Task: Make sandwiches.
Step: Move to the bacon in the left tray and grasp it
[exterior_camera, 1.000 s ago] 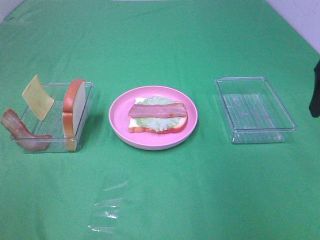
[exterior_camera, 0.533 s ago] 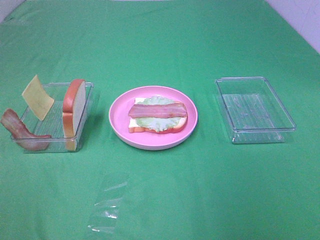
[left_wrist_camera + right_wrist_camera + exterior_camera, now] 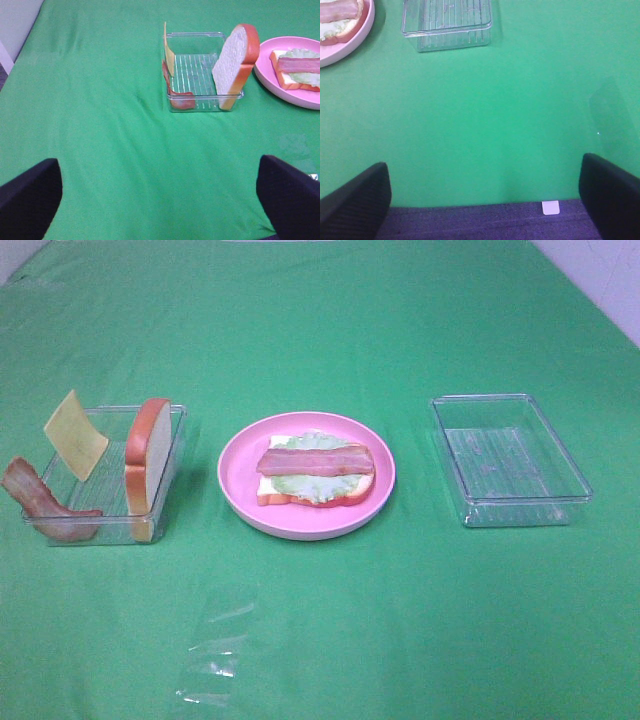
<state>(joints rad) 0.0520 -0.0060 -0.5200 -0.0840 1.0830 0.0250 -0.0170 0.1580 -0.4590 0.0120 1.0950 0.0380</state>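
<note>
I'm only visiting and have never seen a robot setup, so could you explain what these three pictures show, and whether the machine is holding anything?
This is a robot with two arms. One picture looks down from a camera mounted high. The other two come from cameras on the arms' wrists. The dark shapes at their edges are the fingers of the left end effector and the right end effector. Both are open and hold nothing.

On the green cloth, a pink plate carries a bread slice topped with lettuce and a bacon strip. On the left arm's side, a clear tray holds a cheese slice, an upright bread slice and a second bacon strip. On the other side, a second clear tray has nothing in it.
</note>
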